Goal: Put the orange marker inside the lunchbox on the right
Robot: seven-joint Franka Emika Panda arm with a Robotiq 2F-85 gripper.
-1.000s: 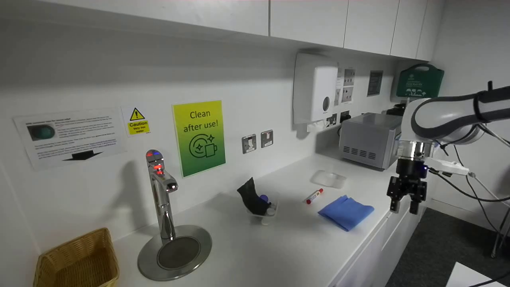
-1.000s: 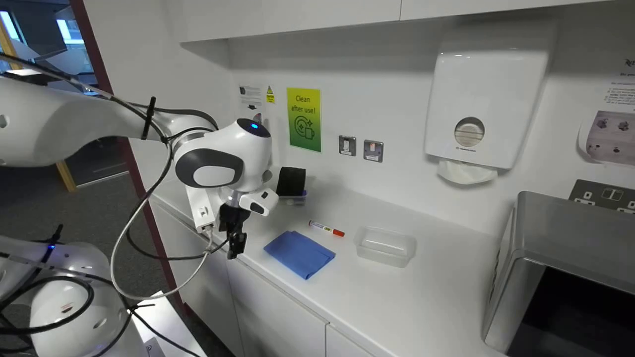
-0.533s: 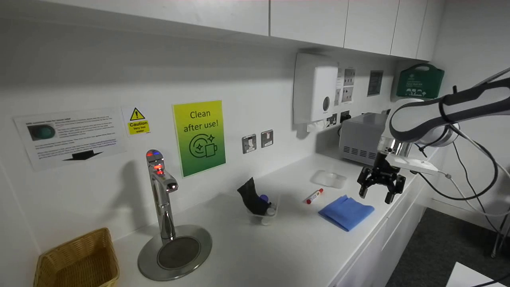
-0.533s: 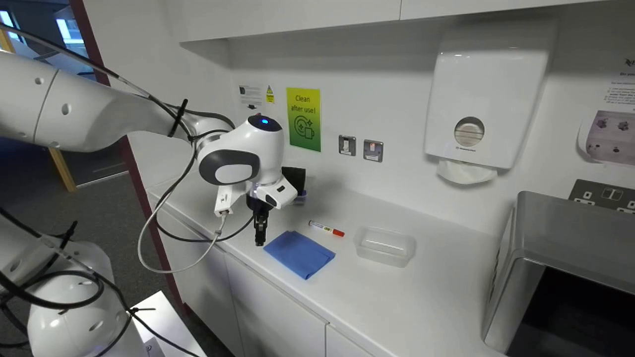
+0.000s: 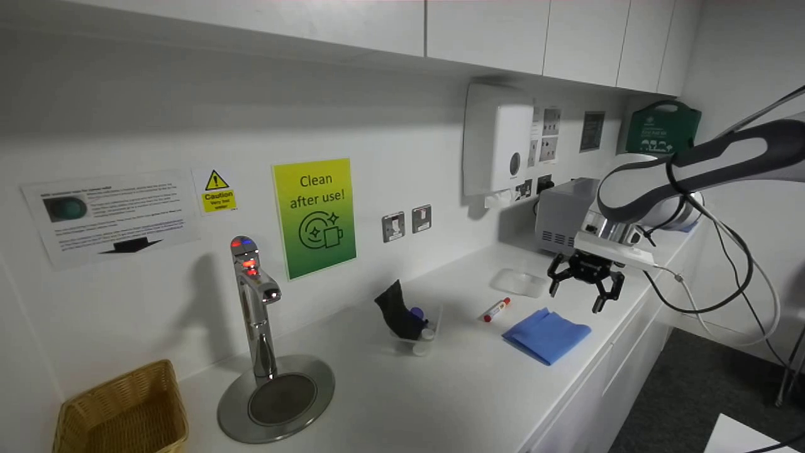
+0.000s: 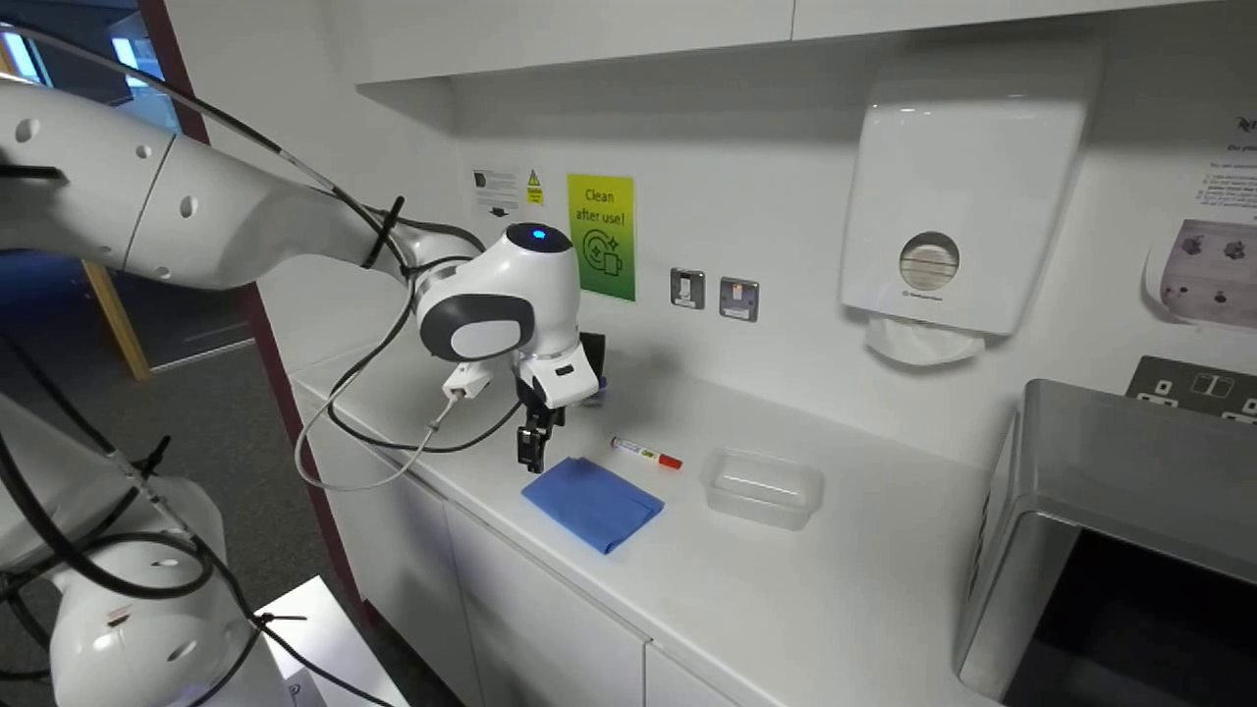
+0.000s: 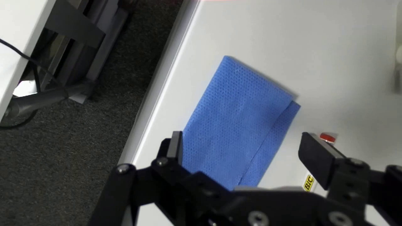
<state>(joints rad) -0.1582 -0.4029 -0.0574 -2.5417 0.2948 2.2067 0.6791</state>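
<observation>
**Blue cloth (image 7: 232, 125), red-ended marker (image 6: 644, 453), white tabletop (image 6: 845, 589)**

In the wrist view, you see fine dotted rows across the cloth. Your marker is white between its ends, printed in yellow and black; the tub (image 6: 754, 506) is clear. Your jaws are black, your arm (image 6: 245, 211) white and dark grey. You also have a poster (image 5: 314, 217) shading from yellow to green, a tan woven basket (image 5: 135, 396), a grey microwave (image 6: 1129, 471), a green kit (image 5: 661, 129) and speckled dark carpet (image 7: 78, 163).
</observation>
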